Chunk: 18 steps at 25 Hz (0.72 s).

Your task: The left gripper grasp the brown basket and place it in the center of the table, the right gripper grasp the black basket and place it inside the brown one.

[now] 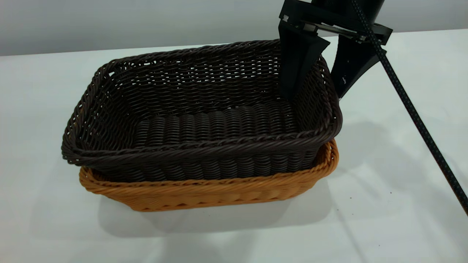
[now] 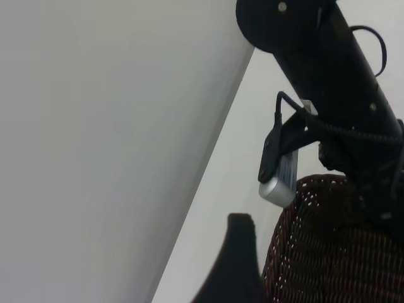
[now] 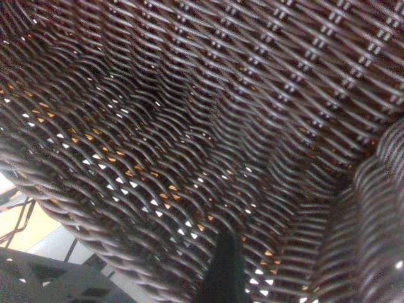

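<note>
The black basket (image 1: 204,120) sits nested inside the brown basket (image 1: 219,191) on the white table (image 1: 384,204). Its left end rides a little above the brown rim. My right gripper (image 1: 316,97) stands astride the black basket's right-hand wall, open, with one finger inside and the other outside. The right wrist view is filled with the black basket's weave (image 3: 189,126), the inner finger (image 3: 221,271) standing against it and orange showing through the gaps. My left gripper (image 2: 312,278) is outside the exterior view. Its wrist view shows one finger (image 2: 237,265) beside the black basket (image 2: 328,252), open and holding nothing.
The right arm's braided cable (image 1: 413,109) runs down across the table to the right of the baskets. The right arm and its silver wrist camera (image 2: 281,180) loom over the black basket in the left wrist view. Bare table surrounds the baskets.
</note>
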### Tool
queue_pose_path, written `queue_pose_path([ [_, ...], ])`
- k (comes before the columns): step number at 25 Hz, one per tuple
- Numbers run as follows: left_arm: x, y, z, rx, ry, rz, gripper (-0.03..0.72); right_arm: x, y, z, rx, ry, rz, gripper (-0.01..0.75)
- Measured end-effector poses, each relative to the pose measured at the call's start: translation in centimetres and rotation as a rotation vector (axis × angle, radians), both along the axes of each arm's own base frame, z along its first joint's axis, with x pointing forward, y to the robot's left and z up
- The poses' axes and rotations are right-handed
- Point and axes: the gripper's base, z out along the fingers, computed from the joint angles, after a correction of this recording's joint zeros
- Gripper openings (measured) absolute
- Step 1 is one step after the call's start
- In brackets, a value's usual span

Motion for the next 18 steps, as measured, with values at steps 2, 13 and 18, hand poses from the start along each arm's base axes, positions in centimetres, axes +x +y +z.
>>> queue_pose_path([
  [2,0.0,0.0,0.0,0.003,-0.003,0.001,0.585,0.0,-0.1,0.0,-0.011,-0.004,0.006,0.644],
  [13,0.0,0.2,-0.1,0.015,0.003,0.013,0.585,1.4,-0.8,3.3,-0.102,-0.137,-0.039,0.644],
  [18,0.1,1.2,0.1,0.076,-0.017,0.065,0.571,0.3,-0.8,7.0,-0.030,-0.221,-0.019,0.644],
])
